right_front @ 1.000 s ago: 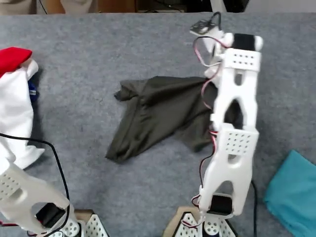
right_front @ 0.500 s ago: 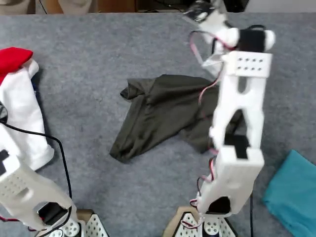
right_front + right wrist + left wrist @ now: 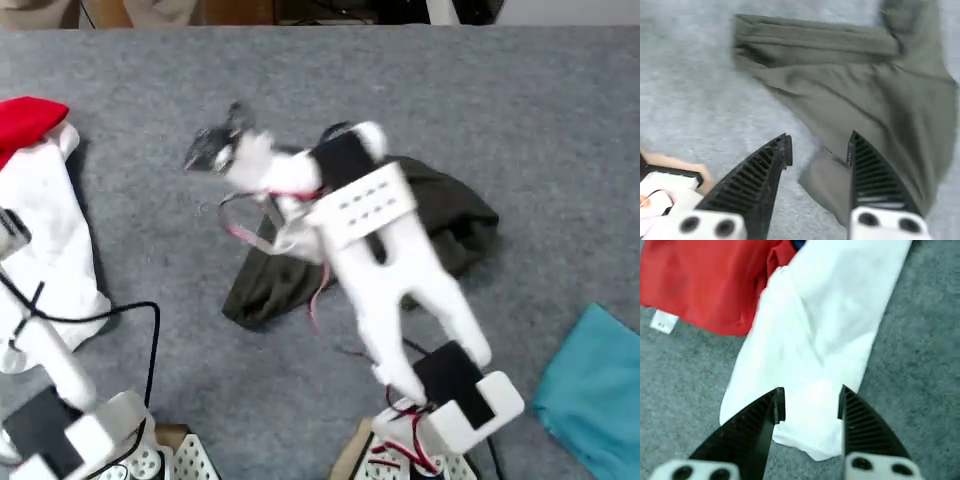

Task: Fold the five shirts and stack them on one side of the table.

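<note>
At the far left of the table (image 3: 520, 100), a red shirt (image 3: 25, 115) is bunched against the edge and partly cut off. A white shirt (image 3: 50, 250) is laid touching it and stretches toward the near side. In the left wrist view a small white label (image 3: 660, 322) is seen at the red shirt's hem. A sliver of blue cloth (image 3: 799, 244) is wedged between the two shirts, and too little of it is shown for it to be identified. The left gripper (image 3: 811, 402) is held above the near end of the white shirt, with its jaws spread apart and nothing between them. The tips do not touch the cloth.

In the middle of the table a dark green shirt (image 3: 455, 225) lies crumpled and unfolded. Much of it is covered in the high view by the right arm (image 3: 390, 270), which is stretched across it from the near edge. The tip of that arm is blurred in the high view and its fingers cannot be made out there. In the right wrist view the right gripper (image 3: 819, 147) is seen with its jaws apart and empty. It is poised over the shirt's edge, one finger above bare table and the other above the cloth.

At the far right a teal shirt (image 3: 595, 390) lies at the table's edge, cut off by the frame and well apart from the dark green shirt.
</note>
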